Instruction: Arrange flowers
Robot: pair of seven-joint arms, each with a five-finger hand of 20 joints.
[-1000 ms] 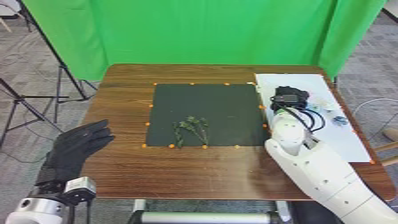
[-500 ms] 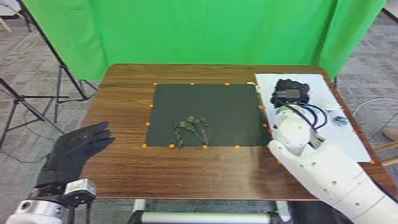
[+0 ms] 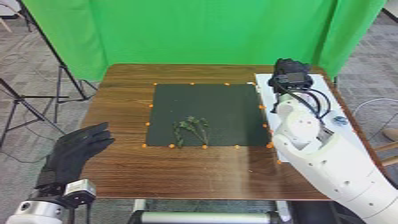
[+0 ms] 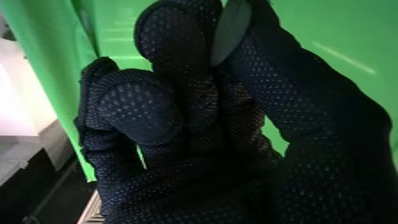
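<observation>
Right wrist view: the right robot hand [image 3: 291,68] pinches something grey-green [image 4: 231,33].

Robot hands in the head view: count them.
2: the left hand is by the table's left edge, the right hand at the white sheet's far end.

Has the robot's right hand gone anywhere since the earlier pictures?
Yes. In the head view, the right hand has moved away from the robot, toward the green curtain, and now overlaps the white sheet's far edge.
</observation>
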